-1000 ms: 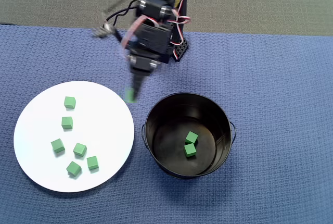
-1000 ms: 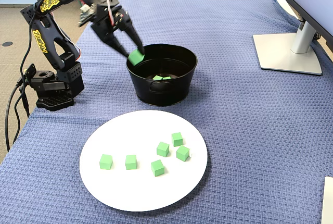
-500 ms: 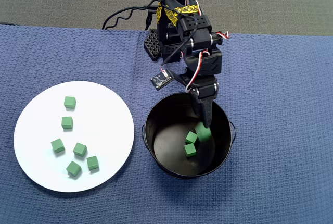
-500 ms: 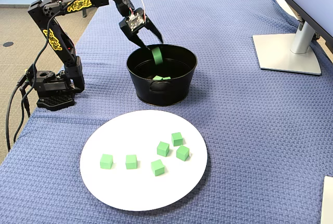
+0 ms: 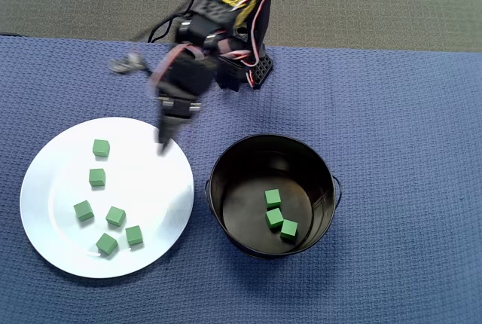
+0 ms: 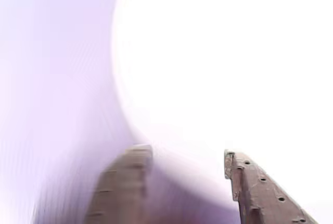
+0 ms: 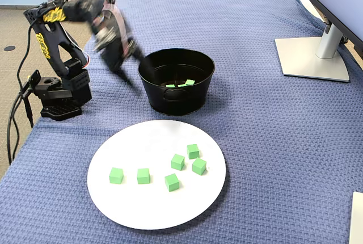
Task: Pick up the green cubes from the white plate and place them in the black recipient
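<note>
The fingers (image 5: 161,145) stand apart and empty above the white plate's (image 5: 53,188) edge; nine green cubes (image 5: 114,216) lie well apart from them, three in the black recipient (image 5: 226,164).

The arm (image 5: 215,34) reaches forward and down — blurred — its gripper (image 6: 184,164) empty, 2 fingers parted.

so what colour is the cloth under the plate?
Blue textured cloth, clearest in the overhead view.
</note>
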